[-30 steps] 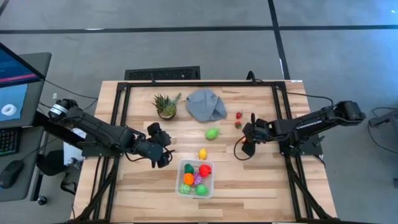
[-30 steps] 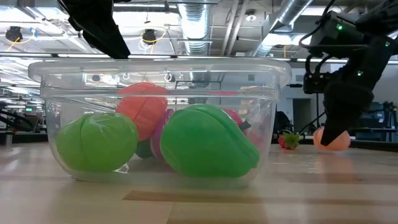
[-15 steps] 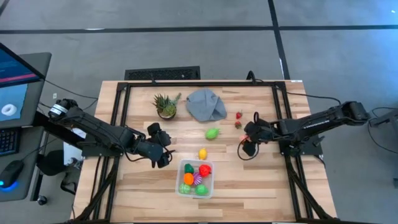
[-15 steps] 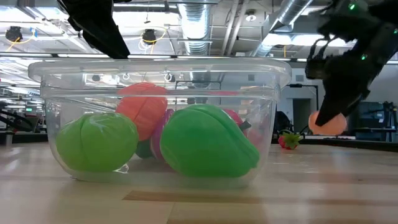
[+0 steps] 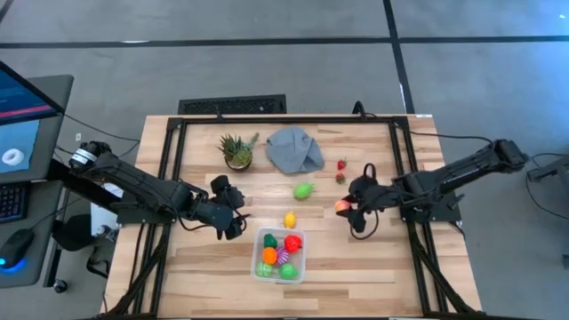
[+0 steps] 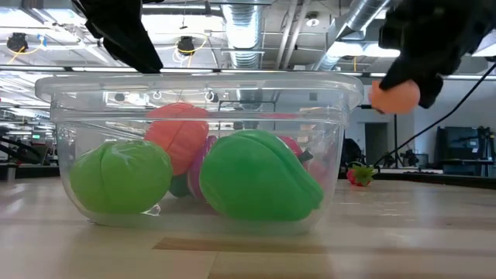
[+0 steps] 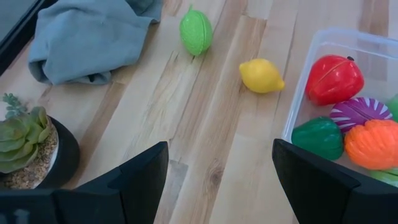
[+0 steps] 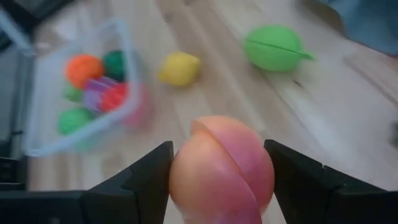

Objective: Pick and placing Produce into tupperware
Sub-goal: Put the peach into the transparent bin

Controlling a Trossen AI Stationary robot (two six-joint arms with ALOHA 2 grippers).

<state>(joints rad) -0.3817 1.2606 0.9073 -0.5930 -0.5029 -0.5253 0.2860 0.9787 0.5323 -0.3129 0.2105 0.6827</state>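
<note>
Tupperware (image 5: 278,255): several produce pieces stowed. Right gripper (image 5: 348,207), at its 2 o'clock, clamped on peach (image 8: 221,171). Left gripper (image 5: 233,212) parted, empty. Lemon (image 5: 290,220), green fruit (image 5: 304,190), strawberries (image 5: 340,171) outstanding.

A small spiky green plant in a dark pot (image 5: 237,151) stands on the wooden tabletop (image 5: 356,258). Just beside it lies a crumpled grey cloth (image 5: 294,149). A computer screen (image 5: 20,116) sits off to one side.
</note>
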